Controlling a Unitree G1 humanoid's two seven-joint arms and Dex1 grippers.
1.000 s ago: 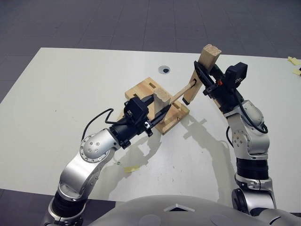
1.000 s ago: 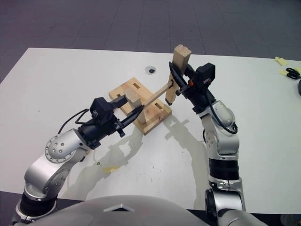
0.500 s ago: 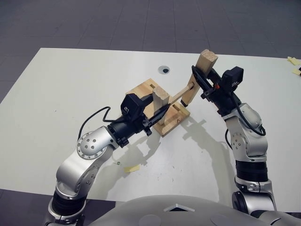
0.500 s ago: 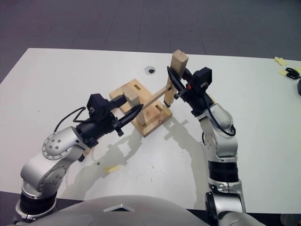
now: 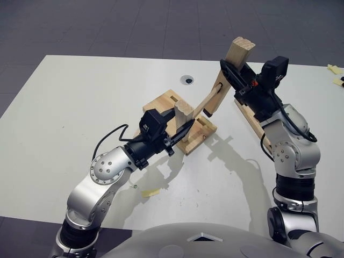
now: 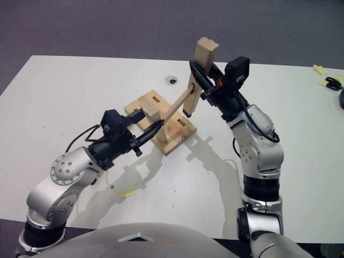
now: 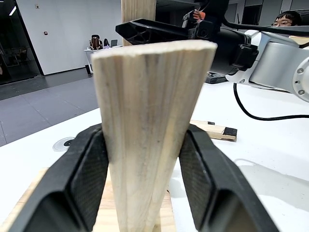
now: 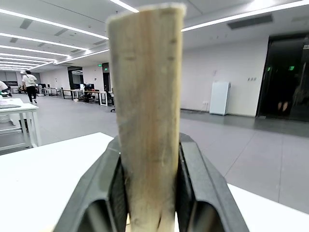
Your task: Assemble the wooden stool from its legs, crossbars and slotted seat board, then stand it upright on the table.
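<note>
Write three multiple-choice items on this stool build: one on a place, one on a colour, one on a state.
1. Where is the seat board?
A. Flat on the table
B. Lifted in the air
C. On the floor

2. What colour is the table top?
A. Black
B. White
C. Green

3. What is the left hand doing?
A. Open and empty
B. Shut on a screwdriver
C. Shut on an upright leg

Answers: 1 A, the board lies on the table top; 2 B, the top is plain white; 3 C, it clamps the leg standing on the board.
</note>
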